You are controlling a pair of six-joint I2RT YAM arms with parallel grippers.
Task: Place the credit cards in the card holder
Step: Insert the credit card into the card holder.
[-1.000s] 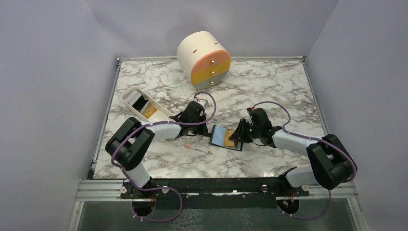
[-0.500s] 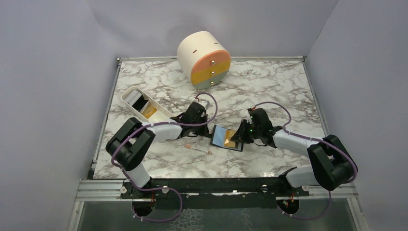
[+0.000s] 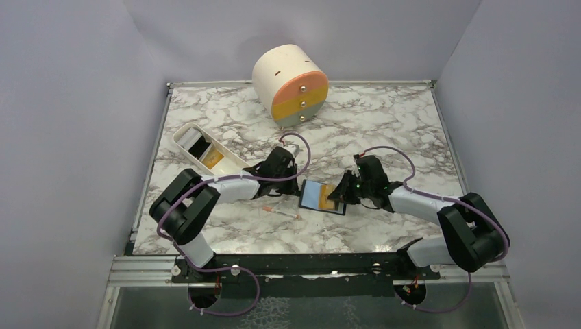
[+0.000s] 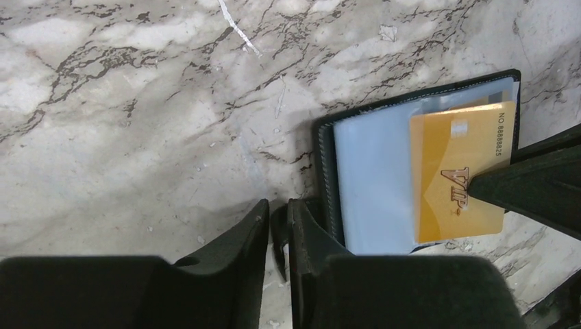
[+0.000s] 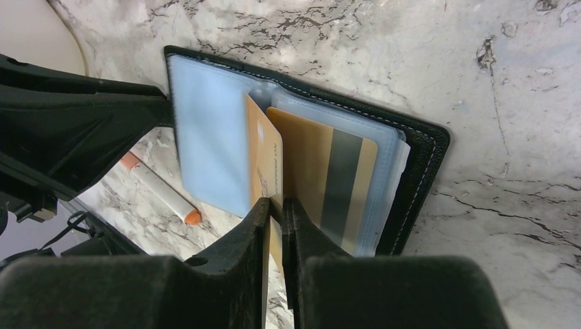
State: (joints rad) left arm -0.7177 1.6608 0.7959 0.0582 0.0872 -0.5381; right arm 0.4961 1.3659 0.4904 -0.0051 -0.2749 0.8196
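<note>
Nearest the bases, a white-and-orange stick [image 3: 281,213] lies loose, not part of the task. Just beyond, the card holder [image 3: 320,197] is open flat mid-table. At its left corner the left gripper [image 4: 277,229] is nearly closed, its fingers on either side of the black strap beside the edge. The right gripper [image 5: 274,212] clamps the orange-yellow card [image 5: 264,154] edge-on at the fold, feeding a pocket. A second gold card [image 5: 329,181] is already sleeved. Farther left sits a white tray [image 3: 181,131]. Versus a second ago, the holder has barely shifted and the left arm has edged closer.
</note>
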